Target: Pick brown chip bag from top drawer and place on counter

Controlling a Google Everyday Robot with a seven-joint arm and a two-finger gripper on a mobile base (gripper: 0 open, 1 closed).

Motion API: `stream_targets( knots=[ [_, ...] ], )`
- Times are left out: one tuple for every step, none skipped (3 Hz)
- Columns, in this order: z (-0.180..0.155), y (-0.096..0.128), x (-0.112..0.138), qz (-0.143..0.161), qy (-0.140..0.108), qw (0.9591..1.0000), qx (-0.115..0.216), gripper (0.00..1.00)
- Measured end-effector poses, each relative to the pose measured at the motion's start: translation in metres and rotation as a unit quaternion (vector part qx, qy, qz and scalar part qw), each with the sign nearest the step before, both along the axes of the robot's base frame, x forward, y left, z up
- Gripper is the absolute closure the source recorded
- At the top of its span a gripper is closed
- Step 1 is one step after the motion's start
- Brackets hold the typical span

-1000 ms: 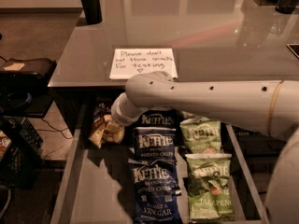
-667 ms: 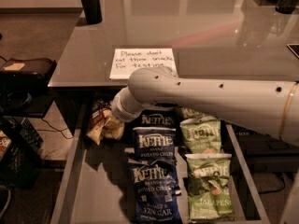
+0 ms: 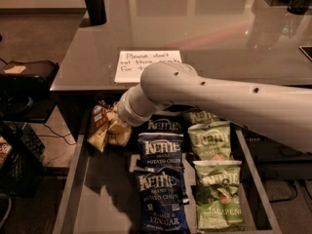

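The brown chip bag hangs tilted at the back left of the open top drawer, just under the counter's front edge. My gripper reaches in from the right at the end of the thick white arm. It is pressed into the bag's right side and shut on it, and the bag covers the fingers. The bag sits slightly above the drawer floor. The glossy grey counter lies behind the drawer, with a white handwritten note partly covered by my arm.
Three blue Kettle bags lie in the drawer's middle column and green Kettle bags in the right one. A black post stands at the counter's back left. A black device sits left of the counter.
My arm has risen and now covers the note's lower right corner. The brown chip bag has moved up and slightly back with the gripper.
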State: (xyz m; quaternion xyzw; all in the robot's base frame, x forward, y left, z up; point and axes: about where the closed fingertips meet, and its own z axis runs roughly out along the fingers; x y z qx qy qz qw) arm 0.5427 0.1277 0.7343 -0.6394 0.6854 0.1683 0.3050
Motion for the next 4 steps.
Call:
stream_targets(
  knots=[
    [0.017,-0.006,-0.025,0.011,0.007,0.9999,-0.007,1.00],
    [0.032,-0.017,-0.053,0.018,0.017,0.9996,-0.010,1.00],
    [0.049,-0.037,-0.084,0.018,0.030,0.9993,-0.013,1.00],
    [0.064,-0.069,-0.110,0.006,0.039,0.9992,-0.003,1.00]
  ],
)
